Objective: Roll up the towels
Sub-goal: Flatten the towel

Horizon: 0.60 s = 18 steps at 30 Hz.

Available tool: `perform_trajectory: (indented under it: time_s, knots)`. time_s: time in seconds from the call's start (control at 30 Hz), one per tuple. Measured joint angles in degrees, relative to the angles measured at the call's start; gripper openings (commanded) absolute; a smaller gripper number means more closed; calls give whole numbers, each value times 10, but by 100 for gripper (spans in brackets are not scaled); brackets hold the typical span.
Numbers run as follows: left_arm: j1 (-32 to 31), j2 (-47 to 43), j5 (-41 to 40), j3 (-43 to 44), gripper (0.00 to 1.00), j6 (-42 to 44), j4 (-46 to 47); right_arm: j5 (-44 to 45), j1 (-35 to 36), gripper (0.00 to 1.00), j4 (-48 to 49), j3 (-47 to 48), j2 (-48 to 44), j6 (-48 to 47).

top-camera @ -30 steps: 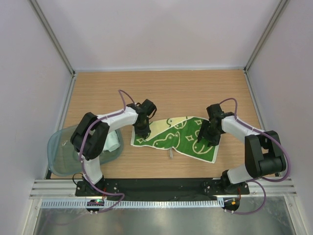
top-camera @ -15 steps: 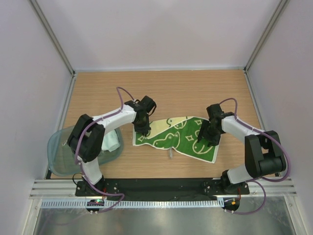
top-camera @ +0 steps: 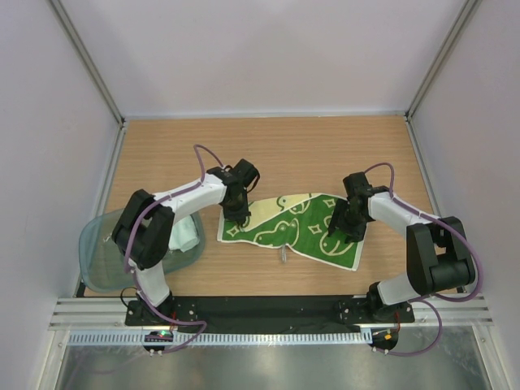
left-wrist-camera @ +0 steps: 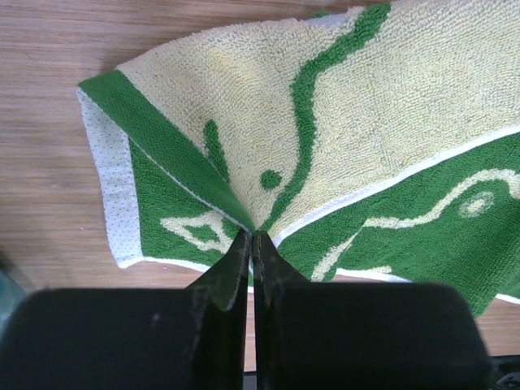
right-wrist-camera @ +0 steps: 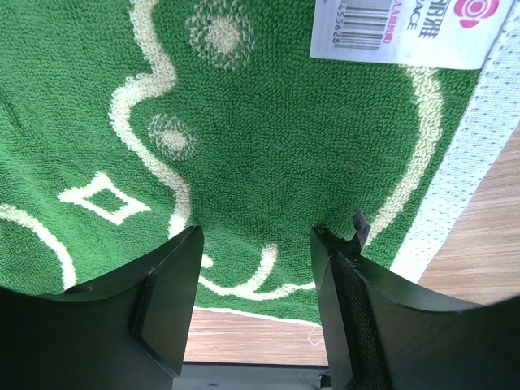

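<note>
Left tool (left-wrist-camera: 252, 240) pinches thin fold of green towel (left-wrist-camera: 390, 122), frame centre; right tool (right-wrist-camera: 256, 260) spread over it. Risk: fold slips, roll skews.

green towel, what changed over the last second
The left end effector, shut on a pinch of the green towel, edged slightly upward while its elbow swung left toward the bin, barely shifting the towel's left edge. The right end effector, open over the towel's right end, stayed put, as did the bin.

Looped terry green towel (left-wrist-camera: 382, 122) on matt wood-grain table (left-wrist-camera: 49, 65)
</note>
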Motion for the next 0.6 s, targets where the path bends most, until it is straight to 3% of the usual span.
perform_trajectory:
  time_s: [0.2, 0.6]
  knots:
    - [21, 0, 15, 22, 0, 1, -2, 0, 1, 62, 0, 0, 0, 0]
    - [216, 47, 132, 103, 2, -27, 50, 0, 4, 62, -4, 7, 7, 0]
